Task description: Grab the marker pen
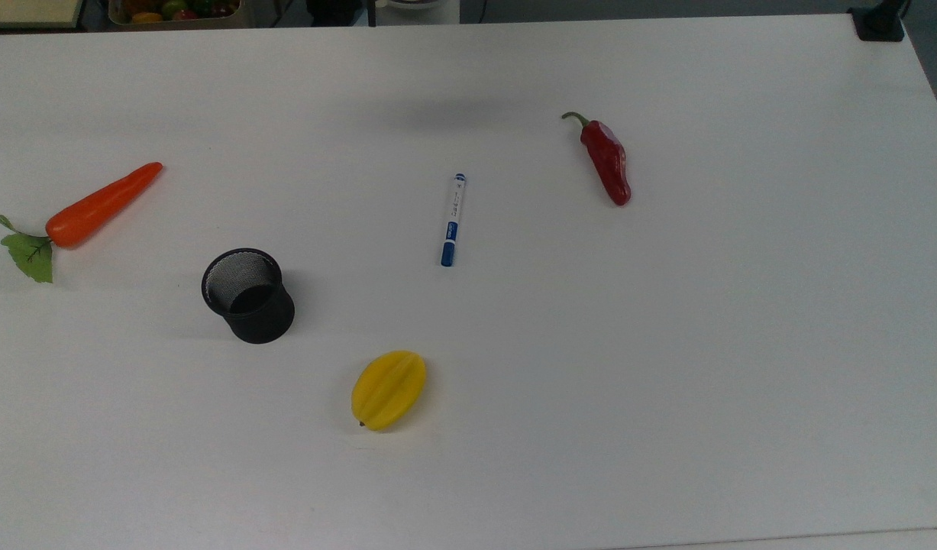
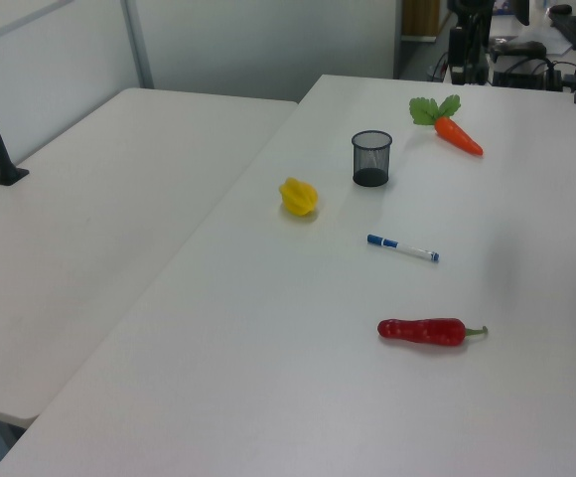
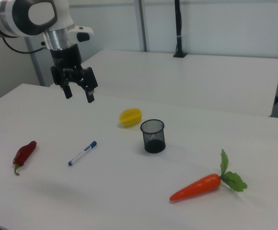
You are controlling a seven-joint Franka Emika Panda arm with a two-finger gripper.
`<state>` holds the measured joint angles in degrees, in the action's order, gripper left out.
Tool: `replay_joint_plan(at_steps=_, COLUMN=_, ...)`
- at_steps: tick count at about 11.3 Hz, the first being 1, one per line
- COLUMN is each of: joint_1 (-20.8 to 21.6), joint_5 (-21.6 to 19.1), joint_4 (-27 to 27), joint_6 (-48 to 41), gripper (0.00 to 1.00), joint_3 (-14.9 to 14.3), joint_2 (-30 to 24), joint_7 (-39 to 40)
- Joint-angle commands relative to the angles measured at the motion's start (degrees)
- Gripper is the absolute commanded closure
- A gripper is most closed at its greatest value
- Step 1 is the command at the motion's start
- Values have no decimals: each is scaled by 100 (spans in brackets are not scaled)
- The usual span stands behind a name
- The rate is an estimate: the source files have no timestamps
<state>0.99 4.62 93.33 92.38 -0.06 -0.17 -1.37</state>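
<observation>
Near the middle of the white surface (image 1: 743, 344) lies the marker pen (image 1: 453, 220), flat, its blue cap toward the top view's bottom edge. A red chilli (image 1: 607, 159) lies to the top view's right of it, a black mesh cup (image 1: 248, 296) and a yellow starfruit (image 1: 389, 389) lower left, and a carrot (image 1: 101, 204) far left. Seen in the right view, the gripper (image 3: 78, 94) hangs high above the surface, well apart from the pen, jaws apart and empty.

On your tabletop (image 1: 743, 344) you have one marker pen (image 1: 453, 219), one red chilli (image 1: 607, 159), one carrot (image 1: 101, 205), one black mesh cup (image 1: 248, 296) and one yellow fruit (image 1: 389, 389).
</observation>
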Motion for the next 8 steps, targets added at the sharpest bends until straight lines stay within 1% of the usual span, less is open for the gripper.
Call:
replay_joint_plan(at_steps=1, joint_1=50, joint_5=-128, joint_4=1, joint_6=-97, gripper=0, joint_3=-240, joint_2=-106, joint_7=181)
replay_joint_plan(at_steps=8, joint_1=7, joint_5=-137, joint_4=-70, joint_6=-123, gripper=0, joint_3=-258, joint_2=-80, joint_7=164)
